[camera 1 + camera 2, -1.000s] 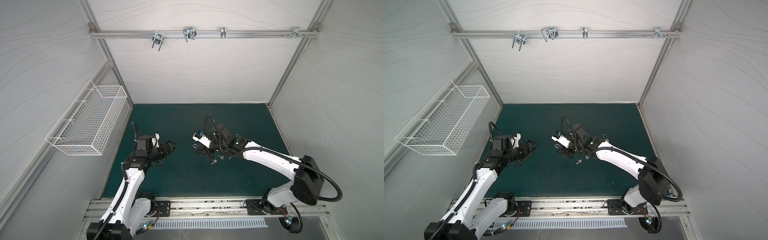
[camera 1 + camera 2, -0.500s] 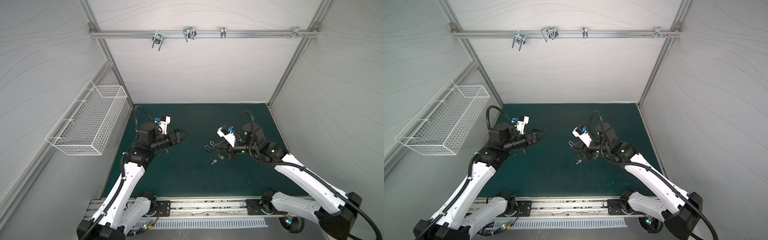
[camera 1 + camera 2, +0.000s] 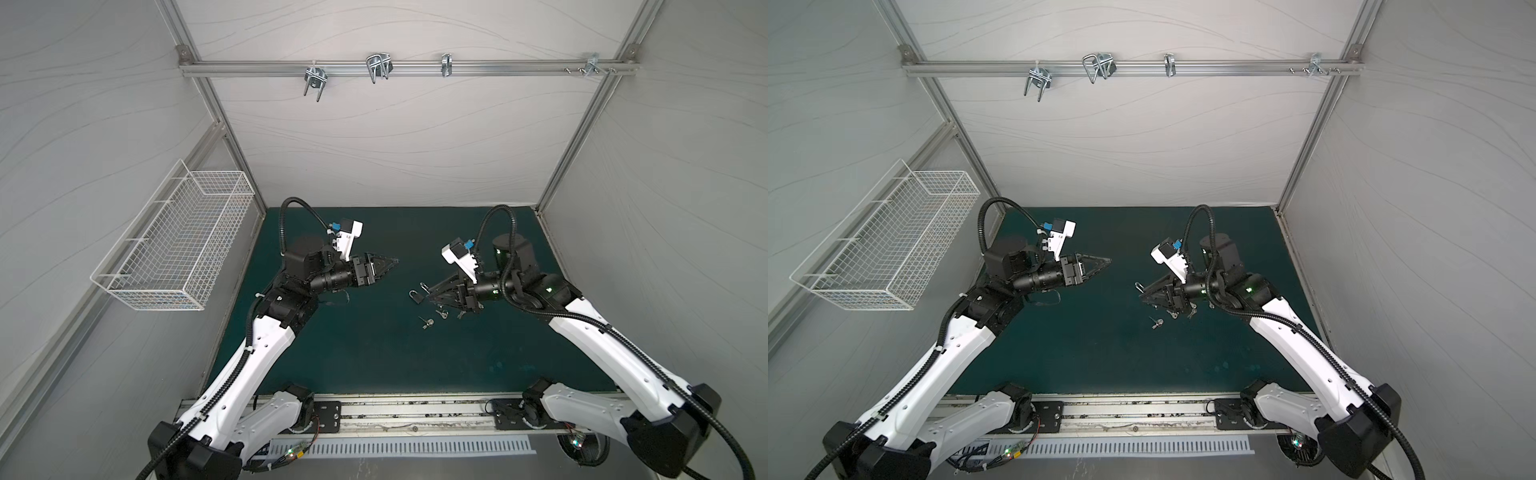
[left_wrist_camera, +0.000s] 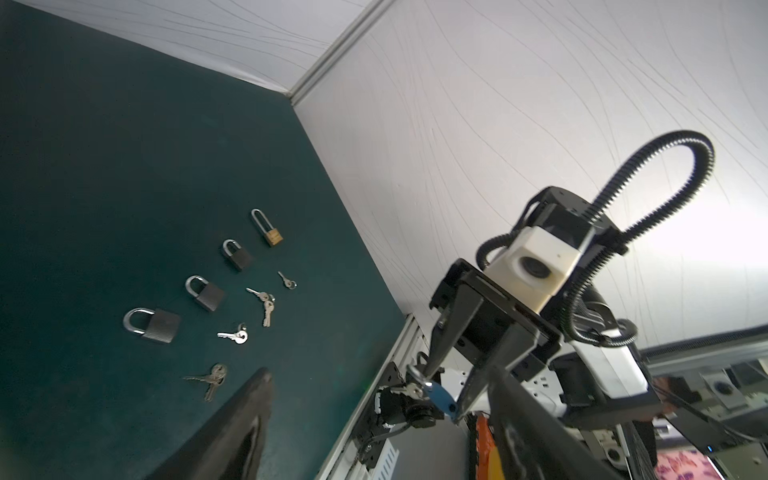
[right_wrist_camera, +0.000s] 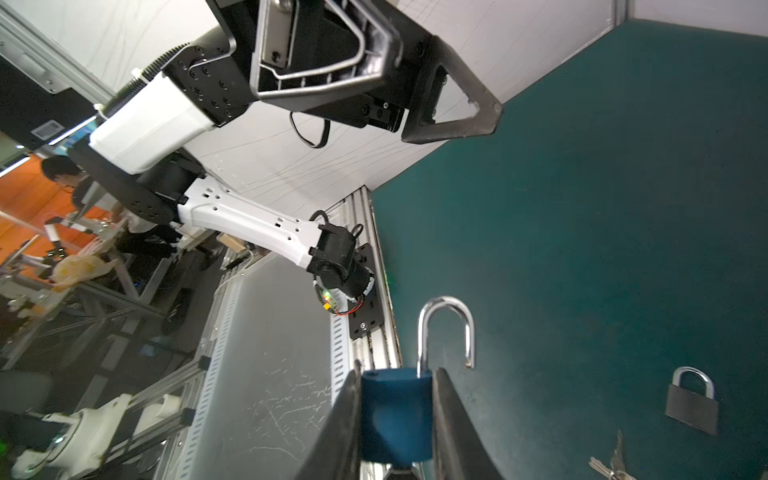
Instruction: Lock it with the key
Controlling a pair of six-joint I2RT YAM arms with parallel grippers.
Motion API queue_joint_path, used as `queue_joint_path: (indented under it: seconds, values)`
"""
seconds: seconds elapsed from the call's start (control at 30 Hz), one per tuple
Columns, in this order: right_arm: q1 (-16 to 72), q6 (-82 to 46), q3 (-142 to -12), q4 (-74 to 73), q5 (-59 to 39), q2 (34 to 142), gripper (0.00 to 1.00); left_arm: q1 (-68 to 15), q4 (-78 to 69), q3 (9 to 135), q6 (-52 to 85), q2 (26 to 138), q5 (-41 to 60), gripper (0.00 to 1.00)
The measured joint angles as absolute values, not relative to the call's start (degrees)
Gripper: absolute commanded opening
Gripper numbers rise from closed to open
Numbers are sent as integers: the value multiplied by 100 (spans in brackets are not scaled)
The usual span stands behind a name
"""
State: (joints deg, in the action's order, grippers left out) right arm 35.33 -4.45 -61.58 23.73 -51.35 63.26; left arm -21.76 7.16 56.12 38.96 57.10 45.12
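My right gripper [image 5: 397, 374] is shut on the body of a blue padlock [image 5: 397, 415], held above the mat with its silver shackle [image 5: 444, 328] swung open. In both top views this gripper [image 3: 428, 291] [image 3: 1144, 296] hovers mid-mat. The left wrist view shows the same blue padlock [image 4: 439, 395] with a small silver key [image 4: 405, 389] at it; whether the key sits in the lock I cannot tell. My left gripper [image 3: 395, 261] [image 3: 1108, 261] [image 4: 380, 374] is open and empty, facing the right one across a gap.
Three dark padlocks [image 4: 160, 326] [image 4: 208, 295] [image 4: 240, 257] and a brass long-shackle padlock [image 4: 272, 237] lie on the green mat [image 3: 374, 353], with several key bunches [image 4: 235, 334] beside them. A wire basket [image 3: 178, 245] hangs on the left wall. Hooks sit on the overhead rail [image 3: 378, 68].
My left gripper has risen and moved toward the middle. The right arm has swung its elbow out to the right, carrying the blue padlock slightly rightward.
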Motion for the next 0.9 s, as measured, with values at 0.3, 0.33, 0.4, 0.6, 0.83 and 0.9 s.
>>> queue_joint_path:
  seconds: [0.3,0.33,0.4,0.6,0.83,0.9]
  values:
    - [3575,-1229,-6143,1472,-5876,6440,0,-2818,305,5839,3743,5916,4995,68]
    - [3588,-1284,-6143,1376,-5907,6440,0,-2862,283,5839,3730,5935,5033,67]
    - [3605,-1385,-6143,1236,-5929,6440,0,-2919,248,5839,3717,5957,5109,65]
    - [3656,-1667,-6121,919,-6036,6440,0,-3072,128,5839,3701,5992,5297,64]
    - [3717,-1774,-6097,788,-6023,6445,0,-3223,30,5839,3669,6095,5395,43]
    - [3728,-1769,-6097,794,-5996,6442,0,-3223,12,5839,3684,6095,5391,38]
